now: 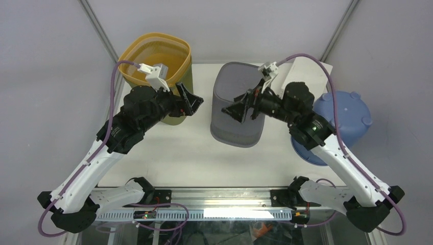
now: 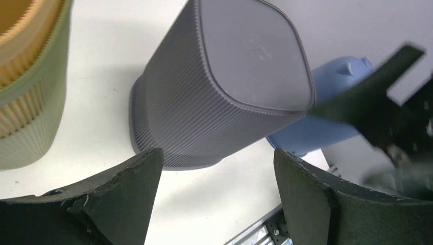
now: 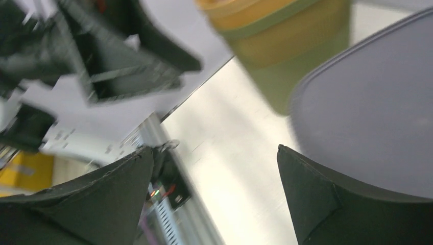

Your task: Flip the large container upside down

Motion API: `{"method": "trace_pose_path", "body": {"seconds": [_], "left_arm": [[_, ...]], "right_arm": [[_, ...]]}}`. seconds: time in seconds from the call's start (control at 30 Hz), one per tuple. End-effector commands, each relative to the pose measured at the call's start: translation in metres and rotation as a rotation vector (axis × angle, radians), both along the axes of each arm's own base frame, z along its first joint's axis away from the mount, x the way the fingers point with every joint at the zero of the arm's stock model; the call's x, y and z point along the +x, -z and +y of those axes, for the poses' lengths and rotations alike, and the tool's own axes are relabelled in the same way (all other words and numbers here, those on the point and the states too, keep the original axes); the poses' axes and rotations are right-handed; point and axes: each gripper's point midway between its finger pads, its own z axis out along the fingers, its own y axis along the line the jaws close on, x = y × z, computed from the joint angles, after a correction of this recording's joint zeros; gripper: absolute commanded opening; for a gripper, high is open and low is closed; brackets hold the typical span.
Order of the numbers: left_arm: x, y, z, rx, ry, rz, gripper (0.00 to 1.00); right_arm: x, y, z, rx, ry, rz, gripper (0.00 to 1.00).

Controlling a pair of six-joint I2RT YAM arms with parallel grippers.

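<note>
The large container [image 1: 232,87], grey and ribbed, stands mouth-down in the middle of the table, its flat closed base facing up [image 2: 245,56]. My left gripper [image 1: 190,100] hovers open just to its left with nothing between the fingers; in the left wrist view [image 2: 218,171] the container lies ahead and apart. My right gripper [image 1: 244,107] is open over the container's middle. Its wrist view is blurred, the gripper [image 3: 214,166] holds nothing, and the grey base [image 3: 367,102] lies beside the right finger.
A yellow basket [image 1: 153,53] nested in an olive-green container stands upright at the back left, right behind my left wrist. A blue tub [image 1: 352,115] sits bottom-up at the right edge of the white table [image 1: 178,148], behind my right arm.
</note>
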Motion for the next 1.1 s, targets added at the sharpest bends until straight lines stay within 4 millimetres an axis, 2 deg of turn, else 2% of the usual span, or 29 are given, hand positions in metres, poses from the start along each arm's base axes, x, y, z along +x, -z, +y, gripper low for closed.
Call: {"method": "trace_pose_path", "body": {"seconds": [0.0, 0.13, 0.17, 0.23, 0.37, 0.5, 0.67, 0.77, 0.83, 0.9, 1.07], "left_arm": [[0.006, -0.016, 0.024, -0.052, -0.140, -0.015, 0.82], [0.001, -0.025, 0.028, -0.058, -0.135, -0.033, 0.82], [0.000, -0.025, 0.028, -0.052, -0.130, -0.035, 0.82], [-0.001, -0.022, 0.029, -0.042, -0.131, -0.031, 0.82], [-0.001, -0.012, 0.030, -0.038, -0.138, -0.011, 0.82], [-0.003, -0.009, 0.035, -0.038, -0.157, -0.007, 0.82], [-0.010, -0.012, 0.038, -0.038, -0.139, -0.007, 0.83], [-0.013, -0.015, 0.034, -0.033, -0.107, -0.005, 0.83], [-0.016, -0.018, 0.030, -0.030, -0.075, -0.009, 0.83], [-0.018, -0.020, 0.024, -0.023, -0.036, -0.015, 0.83], [-0.012, -0.030, 0.004, 0.019, 0.050, -0.038, 0.84]], "right_arm": [[-0.062, 0.037, 0.028, -0.027, -0.186, 0.151, 0.96], [-0.088, 0.085, 0.050, -0.114, -0.205, 0.228, 0.96], [-0.088, 0.094, 0.053, -0.131, -0.191, 0.234, 0.96], [-0.072, 0.111, 0.054, -0.143, -0.085, 0.248, 0.96], [-0.018, 0.123, 0.043, -0.117, 0.196, 0.184, 0.99], [0.054, 0.124, 0.022, -0.106, 0.440, 0.133, 0.99], [0.147, 0.126, -0.021, -0.105, 0.616, 0.155, 0.99], [0.181, 0.129, -0.034, -0.153, 0.656, 0.185, 0.99], [0.186, 0.125, -0.030, -0.175, 0.636, 0.195, 0.99], [0.180, 0.119, -0.021, -0.147, 0.593, 0.193, 0.99], [0.141, 0.114, -0.005, -0.129, 0.509, 0.176, 0.99]]}}
